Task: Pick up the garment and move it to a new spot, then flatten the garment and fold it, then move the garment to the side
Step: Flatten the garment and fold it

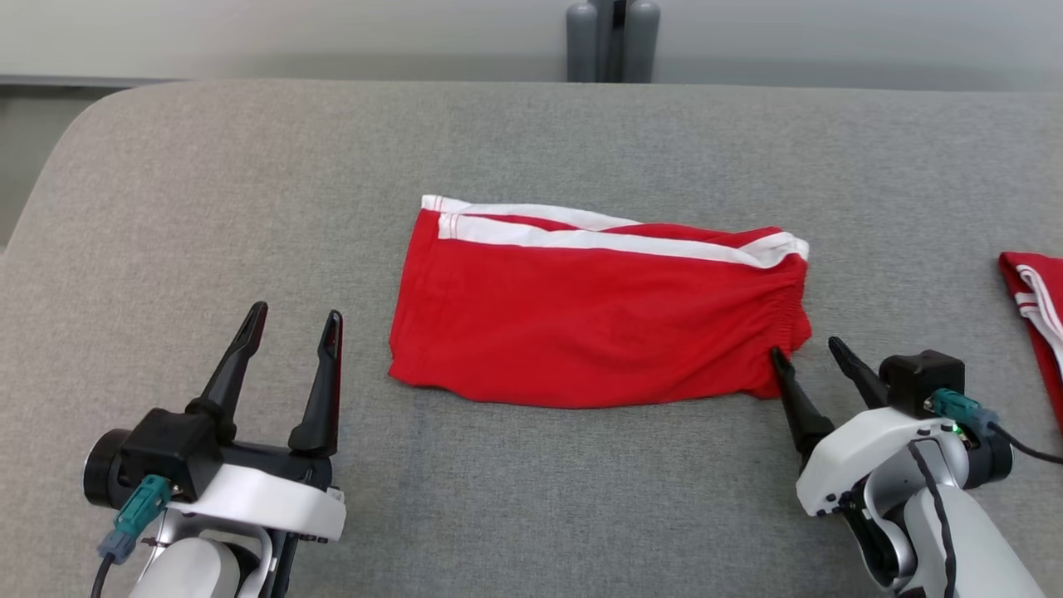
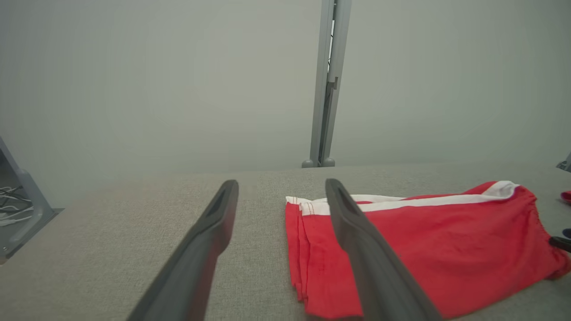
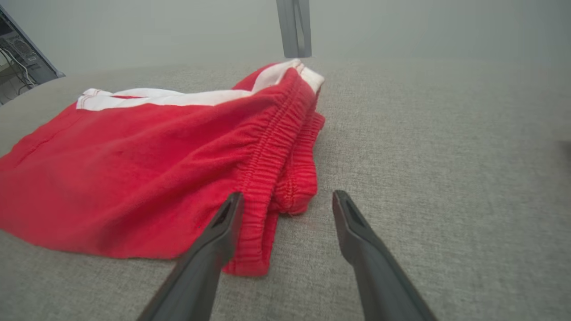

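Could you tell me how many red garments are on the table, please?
2. The shorts lie in the middle of the table; a second garment sits at its right, cut off by the frame. More may lie outside it.

A grey fabric-covered worktop (image 1: pixel 531 141) with a rounded far-left corner lies under soft, even light. At its far edge a grey metal post (image 1: pixel 613 37) stands against a plain pale grey wall (image 1: pixel 249 33).
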